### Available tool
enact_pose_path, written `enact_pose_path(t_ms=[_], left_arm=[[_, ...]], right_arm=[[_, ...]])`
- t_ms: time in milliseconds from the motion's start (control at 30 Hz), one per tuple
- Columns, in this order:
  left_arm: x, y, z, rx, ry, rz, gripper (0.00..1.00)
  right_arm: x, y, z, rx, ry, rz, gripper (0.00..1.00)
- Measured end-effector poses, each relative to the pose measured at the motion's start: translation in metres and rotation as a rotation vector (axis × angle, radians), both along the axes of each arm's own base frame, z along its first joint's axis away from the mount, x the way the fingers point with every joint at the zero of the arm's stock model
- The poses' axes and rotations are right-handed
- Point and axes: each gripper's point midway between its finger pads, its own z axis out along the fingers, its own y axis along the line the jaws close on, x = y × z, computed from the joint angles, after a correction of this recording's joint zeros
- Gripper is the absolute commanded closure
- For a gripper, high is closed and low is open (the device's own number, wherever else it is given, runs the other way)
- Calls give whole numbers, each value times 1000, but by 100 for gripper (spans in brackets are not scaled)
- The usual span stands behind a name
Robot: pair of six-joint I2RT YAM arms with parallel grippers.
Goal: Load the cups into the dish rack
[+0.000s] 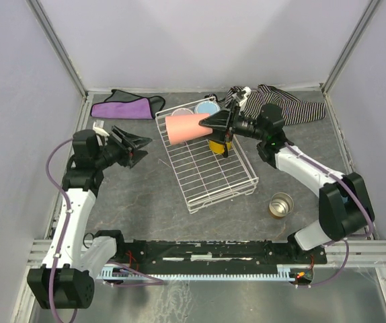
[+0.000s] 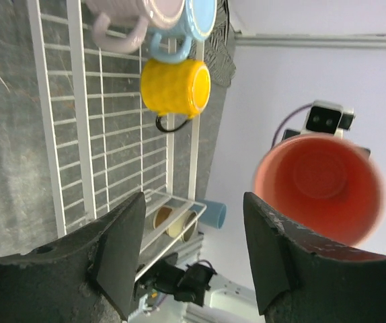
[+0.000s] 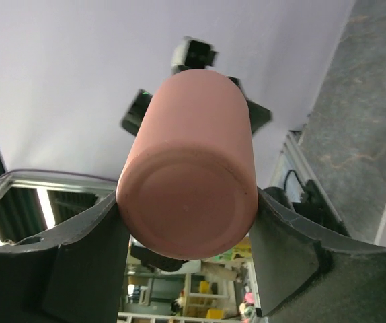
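Right jaws hold salmon tumbler [image 1: 187, 127] sideways above dish rack [image 1: 206, 176]; left jaws open beside rack.

Mugs [image 1: 207, 106] in dish rack [image 1: 203, 183], tumbler [image 1: 186, 126] above, cups to its right

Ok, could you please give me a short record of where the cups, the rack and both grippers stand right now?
rack: dish rack, mid-table, set askew
in rack: yellow mug, pale pink mug and light blue mug, grouped at the far end
right gripper: shut on salmon tumbler, held sideways above the rack
left gripper: open, empty, left of the rack
outside rack: metal cup and blue cup, on the table to the rack's right
cloths: purple cloth and striped cloth, far edge
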Motion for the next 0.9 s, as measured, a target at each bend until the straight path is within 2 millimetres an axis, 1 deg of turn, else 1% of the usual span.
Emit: enact_pose_path(t_ms=[100,133,200,300,400,533,667,800,900], left_arm=[[8,11,14,59,-32,24,34],[11,14,19,72,-47,31,34],[16,19,27,95,-73,45,34],[18,23,27,109,-77,54,34],[19,25,26,114,-73,65,34],[20,28,17,135,-62,78,34],[19,33,-2,164,-30,100,34],[16,37,-14,193,-6,115,34],[14,40,-20,210,2,120,34]], right_arm=[[-1,-8,-12,-117,-27,-19,71],[0,-10,-16,-180,-38,-24,71],[3,-13,-19,-270,-80,-32,72],[3,-20,-23,-392,-141,-40,75],[1,-30,-38,-508,-162,-49,75],[2,-49,-64,-693,-163,-68,76],[14,-62,-73,-869,-217,-93,77],[26,-63,-72,-994,-280,-97,77],[35,-52,-68,-1077,-341,-81,78]])
